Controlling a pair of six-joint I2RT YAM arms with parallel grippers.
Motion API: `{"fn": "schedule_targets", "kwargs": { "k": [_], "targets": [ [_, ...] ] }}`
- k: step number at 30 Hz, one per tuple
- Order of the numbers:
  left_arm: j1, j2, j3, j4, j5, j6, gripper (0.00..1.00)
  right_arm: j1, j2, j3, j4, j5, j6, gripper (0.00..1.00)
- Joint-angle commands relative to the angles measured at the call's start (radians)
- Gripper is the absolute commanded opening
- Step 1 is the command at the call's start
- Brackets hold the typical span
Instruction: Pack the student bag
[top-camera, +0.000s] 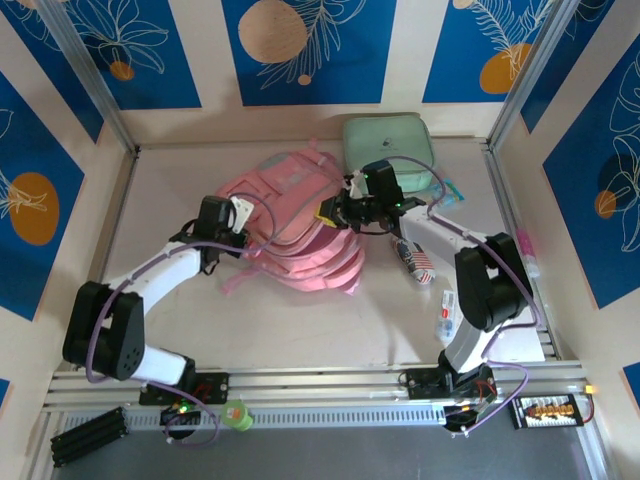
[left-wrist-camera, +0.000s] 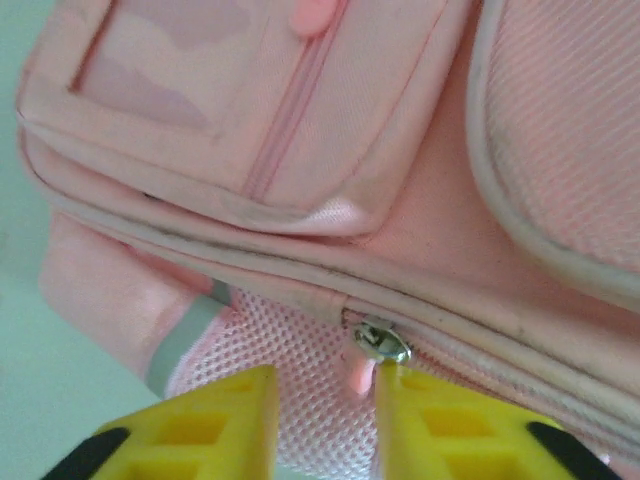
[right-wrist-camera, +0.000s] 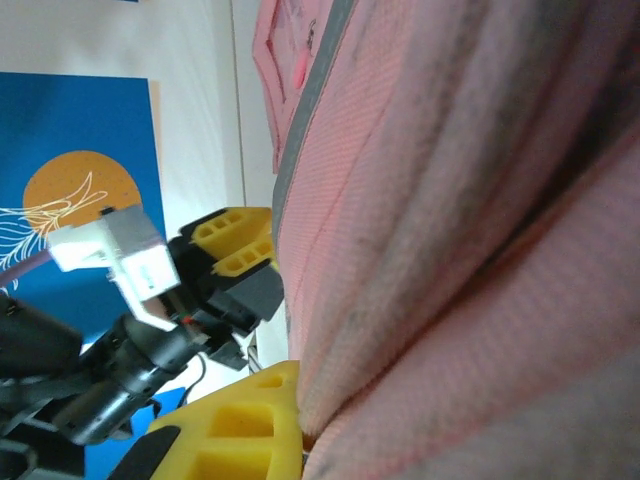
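The student bag (top-camera: 300, 245) lies in the middle of the worktop (top-camera: 300, 335), with a zip case (top-camera: 388, 140) behind it to the right, the left gripper (top-camera: 247, 216) at its left side, the right gripper (top-camera: 328, 212) at its right side, and 2 small items (top-camera: 415, 258) farther right.

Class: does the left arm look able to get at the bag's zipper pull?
Likely yes: its open end effector sits right at the zipper pull of the student bag, nothing between.

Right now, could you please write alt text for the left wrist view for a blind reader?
A pink student bag seen close up, its metal zipper pull just beyond the tips of two parted yellow fingers.
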Motion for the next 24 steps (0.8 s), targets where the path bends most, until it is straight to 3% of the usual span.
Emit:
{"fn": "schedule_targets", "kwargs": {
  "k": [1, 5, 7, 9, 11, 15, 20, 24],
  "targets": [
    [0.012, -0.12, -0.041, 0.039, -0.026, -0.062, 0.46, 0.041, 0.053, 0.049, 0.058, -0.079, -0.02, 0.12],
    [0.013, -0.247, -0.093, 0.023, -0.051, -0.203, 0.74, 0.074, 0.132, 0.132, 0.03, -0.06, -0.034, 0.11],
    [0.013, -0.296, -0.09, -0.02, -0.083, -0.274, 0.83, 0.086, 0.161, 0.162, -0.016, -0.039, -0.046, 0.14],
    [0.017, -0.334, -0.076, -0.075, -0.116, -0.333, 0.89, 0.088, 0.167, 0.168, -0.056, -0.015, -0.062, 0.27],
    [0.019, -0.363, -0.045, -0.148, -0.139, -0.376, 0.95, 0.086, 0.135, 0.146, -0.093, 0.037, -0.097, 0.48],
    [0.023, -0.39, 0.016, -0.26, -0.145, -0.438, 1.0, 0.077, 0.01, 0.098, -0.219, 0.166, -0.213, 0.66],
    [0.028, -0.39, 0.061, -0.321, -0.086, -0.462, 1.0, 0.049, -0.183, -0.025, -0.371, 0.47, -0.383, 0.83],
    [0.029, -0.397, 0.059, -0.288, -0.02, -0.427, 1.0, 0.0, -0.25, -0.09, -0.471, 0.714, -0.468, 0.91]
  ]
}}
